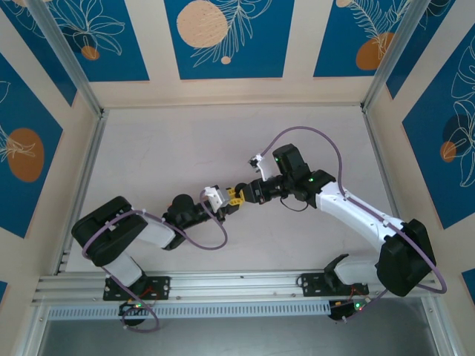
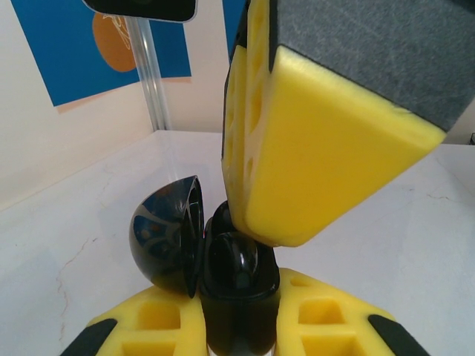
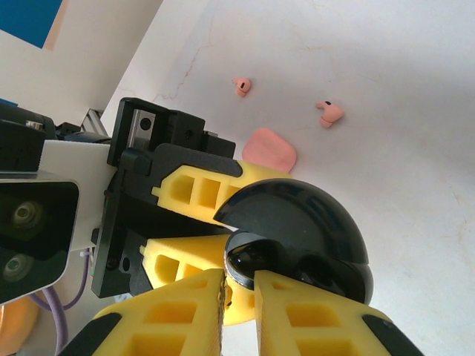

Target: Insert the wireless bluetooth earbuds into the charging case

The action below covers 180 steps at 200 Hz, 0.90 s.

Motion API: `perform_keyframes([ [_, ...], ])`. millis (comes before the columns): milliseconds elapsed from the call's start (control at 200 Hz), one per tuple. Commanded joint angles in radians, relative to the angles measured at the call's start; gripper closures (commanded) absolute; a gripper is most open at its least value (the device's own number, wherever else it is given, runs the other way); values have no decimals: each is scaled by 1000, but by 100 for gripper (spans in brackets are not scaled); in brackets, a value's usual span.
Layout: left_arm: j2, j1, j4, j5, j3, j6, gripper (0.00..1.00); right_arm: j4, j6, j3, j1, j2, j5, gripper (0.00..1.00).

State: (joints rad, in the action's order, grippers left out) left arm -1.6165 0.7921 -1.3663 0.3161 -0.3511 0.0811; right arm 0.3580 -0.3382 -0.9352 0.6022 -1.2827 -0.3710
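White, faintly veined tabletop [image 1: 171, 148] lies between cream walls with blue leaf-print panels [image 1: 230, 52]. At its centre the left gripper [image 2: 237, 322] clamps the base of a glossy black charging case [image 2: 239, 271], whose domed lid [image 2: 167, 233] is hinged open. The right gripper [image 3: 239, 293] hangs over the open case with its jaws almost touching; whether a black bud is pinched between them is hidden. A pink earbud [image 3: 241, 86] and another pink earbud [image 3: 329, 113] lie apart on the table, near a rounded pink piece [image 3: 271, 148] partly hidden by the left gripper.
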Motion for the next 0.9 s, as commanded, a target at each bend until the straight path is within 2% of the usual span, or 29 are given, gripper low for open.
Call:
perform_keyframes([
  [0, 28, 10, -40, 45, 3, 13, 84, 5, 50, -25, -3, 60, -10, 80],
  [130, 29, 10, -40, 85, 1, 6, 84, -18, 92, 14, -35, 144, 7, 74],
  [250, 36, 9, -40, 128, 2, 1, 84, -50, 130, 62, -101, 213, -43, 69],
  [300, 42, 10, -41, 153, -1, -5, 84, -71, 139, 84, -142, 230, -97, 68],
  [410, 56, 9, -40, 210, -10, -26, 83, -137, 125, 124, -242, 234, -298, 59],
  [500, 65, 9, -42, 249, -17, -46, 83, -145, 131, 121, -288, 205, -410, 54],
  [725, 79, 10, -41, 286, -32, -81, 83, -217, 129, 119, -301, 129, -558, 51],
  [895, 95, 10, -41, 276, -41, -98, 83, -223, 152, 122, -294, 93, -576, 50],
])
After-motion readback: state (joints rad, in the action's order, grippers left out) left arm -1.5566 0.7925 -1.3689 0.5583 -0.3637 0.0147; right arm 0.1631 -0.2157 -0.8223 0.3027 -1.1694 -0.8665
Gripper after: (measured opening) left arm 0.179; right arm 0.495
